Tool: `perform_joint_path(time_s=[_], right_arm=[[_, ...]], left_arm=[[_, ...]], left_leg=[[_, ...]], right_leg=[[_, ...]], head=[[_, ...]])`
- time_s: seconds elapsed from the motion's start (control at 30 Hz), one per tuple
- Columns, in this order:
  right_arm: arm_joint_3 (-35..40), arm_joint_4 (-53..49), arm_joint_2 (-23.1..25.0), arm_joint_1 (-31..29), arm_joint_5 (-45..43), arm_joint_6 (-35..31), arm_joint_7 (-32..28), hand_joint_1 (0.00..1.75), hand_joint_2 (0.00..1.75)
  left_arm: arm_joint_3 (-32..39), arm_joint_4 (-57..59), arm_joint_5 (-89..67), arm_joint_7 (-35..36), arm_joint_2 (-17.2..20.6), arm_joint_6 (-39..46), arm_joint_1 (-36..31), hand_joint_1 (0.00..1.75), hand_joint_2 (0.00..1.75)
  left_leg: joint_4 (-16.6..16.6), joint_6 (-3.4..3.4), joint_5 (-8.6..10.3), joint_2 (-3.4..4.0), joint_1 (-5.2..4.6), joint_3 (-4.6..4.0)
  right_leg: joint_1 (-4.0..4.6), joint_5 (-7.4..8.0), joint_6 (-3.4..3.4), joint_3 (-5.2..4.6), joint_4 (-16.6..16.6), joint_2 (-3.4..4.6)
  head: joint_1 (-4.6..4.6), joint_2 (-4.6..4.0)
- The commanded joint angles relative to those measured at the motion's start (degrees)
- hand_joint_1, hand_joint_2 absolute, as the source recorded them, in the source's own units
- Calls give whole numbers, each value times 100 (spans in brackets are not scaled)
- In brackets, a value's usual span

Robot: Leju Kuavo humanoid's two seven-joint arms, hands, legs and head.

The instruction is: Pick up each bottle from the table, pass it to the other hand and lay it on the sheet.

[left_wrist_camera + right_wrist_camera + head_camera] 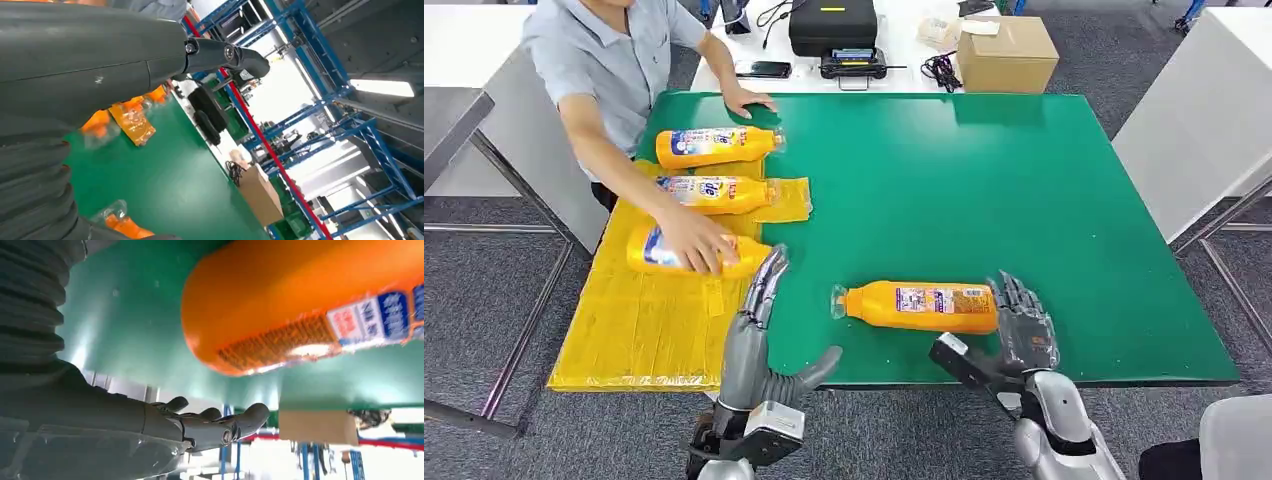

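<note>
In the head view, an orange bottle (921, 306) is seen lying on its side on the green surface (984, 190), its base just beside the right hand (1014, 335), whose fingers (1016, 297) are spread with nothing held. The left hand (759, 335) is extended, fingers apart, toward the yellow sheet (639, 320), where three bottles (714, 193) lie; one is touched by a person's hand (694, 238). In the left wrist view, the sheet's bottles are blurred. In the right wrist view, the bottle's base is shown close by, ungrasped

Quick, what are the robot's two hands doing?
Left hand: open, holding nothing.
Right hand: open beside the bottle, not gripping it.
</note>
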Motion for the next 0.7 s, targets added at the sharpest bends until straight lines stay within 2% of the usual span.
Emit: perform_joint_path(time_s=[0.03, 0.3, 0.37, 0.47, 0.53, 0.7], right_arm=[[246, 546, 75, -465, 124, -126, -19, 0, 175], [370, 684, 183, -579, -140, 63, -89, 0, 175], [374, 836, 181, -660, -207, 112, -88, 0, 175], [467, 1290, 168, -905, -64, 197, 43, 0, 175], [486, 1747, 194, -1118, -220, 315, 38, 0, 175], [485, 2070, 239, -1260, -271, 283, -22, 0, 175]], left_arm=[[-276, 274, 32, 11, 260, -40, -230, 0, 175], [-302, 326, 59, 14, 259, -12, -267, 0, 175], [-311, 351, 59, -6, 253, 9, -284, 0, 175], [-6, 188, -546, -185, -82, 11, -56, 0, 175], [-292, 314, -237, 2, 157, 11, -273, 0, 175], [-328, 465, -63, -118, 178, 11, -373, 0, 175]], left_leg=[[-4, -13, -13, 18, 8, 35], [-5, -9, -7, 10, 4, 20], [-7, -15, -14, 21, 7, 41], [-5, -14, -13, 25, 7, 35], [-4, -10, -11, 23, 7, 28], [-7, -12, -9, 15, 5, 35]], right_leg=[[9, -6, -16, 33, -9, 14], [5, -3, -11, 20, -7, 8], [8, -7, -19, 37, -8, 17], [8, -5, -17, 30, -7, 21], [8, -1, -13, 26, -10, 20], [6, -4, -16, 33, -8, 12]], head=[[0, 0], [0, 0], [0, 0], [0, 0], [0, 0], [2, 0]])
